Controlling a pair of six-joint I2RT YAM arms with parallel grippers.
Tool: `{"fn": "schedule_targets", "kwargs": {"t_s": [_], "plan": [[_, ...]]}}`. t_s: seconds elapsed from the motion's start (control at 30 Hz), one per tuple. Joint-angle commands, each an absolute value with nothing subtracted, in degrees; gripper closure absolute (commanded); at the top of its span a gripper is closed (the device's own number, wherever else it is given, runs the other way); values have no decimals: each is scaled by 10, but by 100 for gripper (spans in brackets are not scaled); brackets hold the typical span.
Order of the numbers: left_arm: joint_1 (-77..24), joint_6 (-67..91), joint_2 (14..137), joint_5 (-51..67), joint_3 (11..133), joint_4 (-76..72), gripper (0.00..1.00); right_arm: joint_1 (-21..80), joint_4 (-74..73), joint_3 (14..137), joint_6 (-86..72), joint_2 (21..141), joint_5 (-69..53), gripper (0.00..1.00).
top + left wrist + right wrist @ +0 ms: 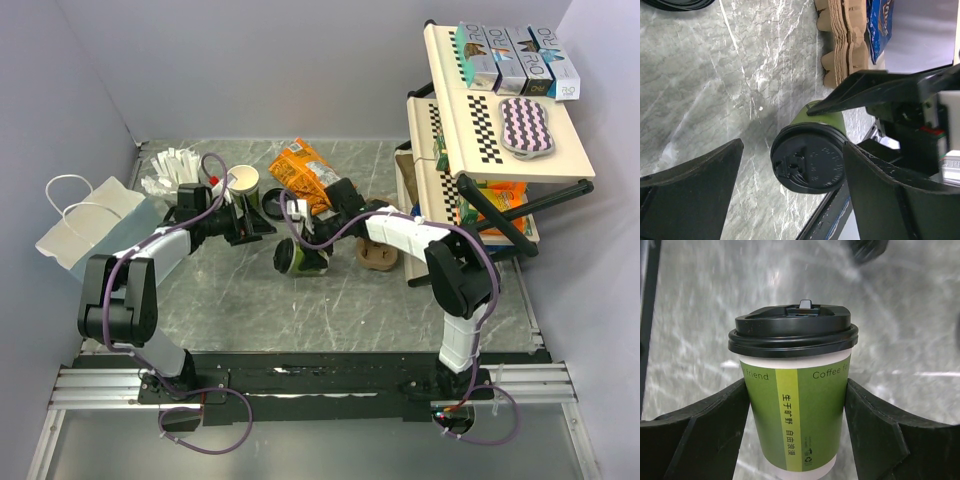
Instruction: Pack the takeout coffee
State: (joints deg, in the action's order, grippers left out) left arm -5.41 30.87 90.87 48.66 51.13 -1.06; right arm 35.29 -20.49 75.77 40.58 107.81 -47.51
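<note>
Takeout coffee point(795, 410) just beside cardboard cup carrier point(380, 257), gripped between my right jaws. Long axis tipped, black lid point(810, 165) facing my left jaws, gaping empty. Right arm nearer, I reckon.

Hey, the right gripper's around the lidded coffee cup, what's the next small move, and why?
Probably move the right gripper left a little, toward the open left gripper. Its fingers touch both sides of the takeout coffee, which is tipped on its side with its black lid on, so it looks gripped.
</note>
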Motion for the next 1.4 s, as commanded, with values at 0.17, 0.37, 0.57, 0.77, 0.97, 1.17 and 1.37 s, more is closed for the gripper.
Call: {"fn": "schedule_targets", "kwargs": {"t_s": [0.17,0.37,0.57,0.77,0.97,1.17,1.37], "plan": [[-51,340,940,541,509,-72,12,349,-53,811,274,1105,-555,25],[-48,355,968,575,533,-76,13,348,-28,845,236,1139,-548,24],[-33,405,978,603,529,-106,15,350,-32,892,224,1174,-530,23],[-32,407,984,612,539,-98,16,351,-11,903,217,1192,-503,18],[-31,397,987,601,555,-84,17,352,-40,934,219,1213,-484,14],[-31,403,997,597,554,-97,17,353,-115,970,243,1229,-460,10],[-31,413,1008,594,555,-116,18,354,-134,976,251,1231,-437,7]]}}
